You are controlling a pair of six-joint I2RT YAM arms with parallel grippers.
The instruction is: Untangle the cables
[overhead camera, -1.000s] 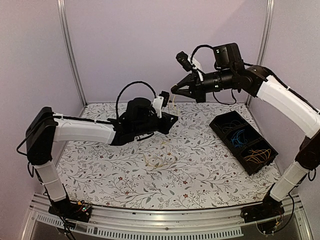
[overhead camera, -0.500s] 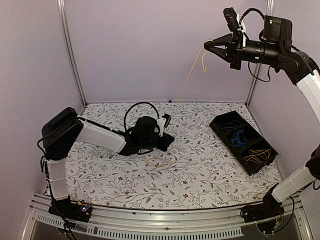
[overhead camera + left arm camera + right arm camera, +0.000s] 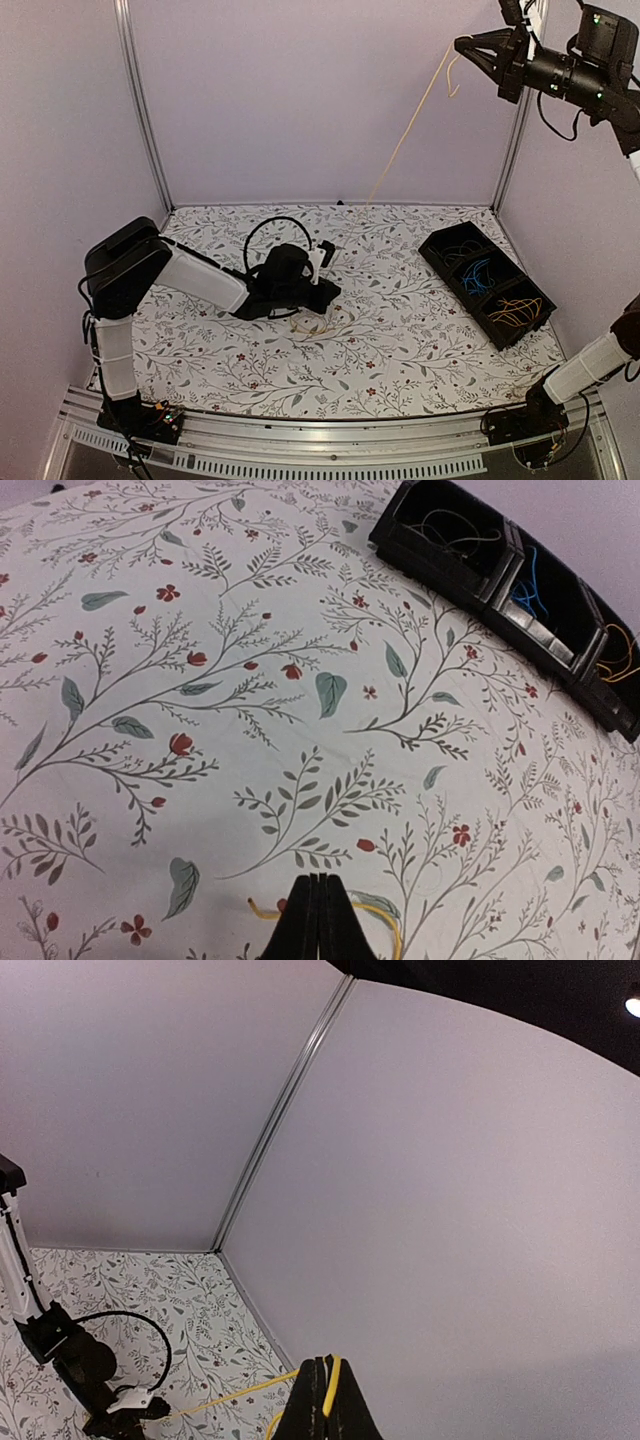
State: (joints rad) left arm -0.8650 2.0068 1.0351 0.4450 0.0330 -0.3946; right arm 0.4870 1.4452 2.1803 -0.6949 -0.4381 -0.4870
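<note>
The enclosure has plain lilac walls with aluminium corner posts. Its floor is a worktop point(image 3: 400, 370) covered in a floral-print sheet.

**Location of the cables**
- A small, pale yellow tangle point(image 3: 312, 322) lies on the worktop near the centre, directly at the tip of the left arm point(image 3: 190, 275).
- One yellow strand point(image 3: 410, 130) hangs on a diagonal from the raised right arm point(image 3: 580, 75).
- A black three-compartment tray point(image 3: 462, 300) on the right holds sorted wires. The compartments hold dark, blue and orange wires in turn.

**Jaw state**
- Left jaws: fully closed and low on the worktop. In the left wrist view a yellow wire point(image 3: 375, 912) emerges on both sides of the tips and lies on the worktop beyond them.
- Right jaws: fully closed, high near the upper right corner, pinching the yellow strand point(image 3: 333, 1385) near its end. A short hooked tail hangs free past the grip.

**Handling notes**
- The cables are judged very light, thin and limp, with some springiness that holds their loops.
- They offer little grip area and may slip from a loose pinch.
- Take hold near a free end or on an exposed loop clear of any crossings.
- Pull gently. A hard pull is likely to tighten knots or drag the whole tangle.
</note>
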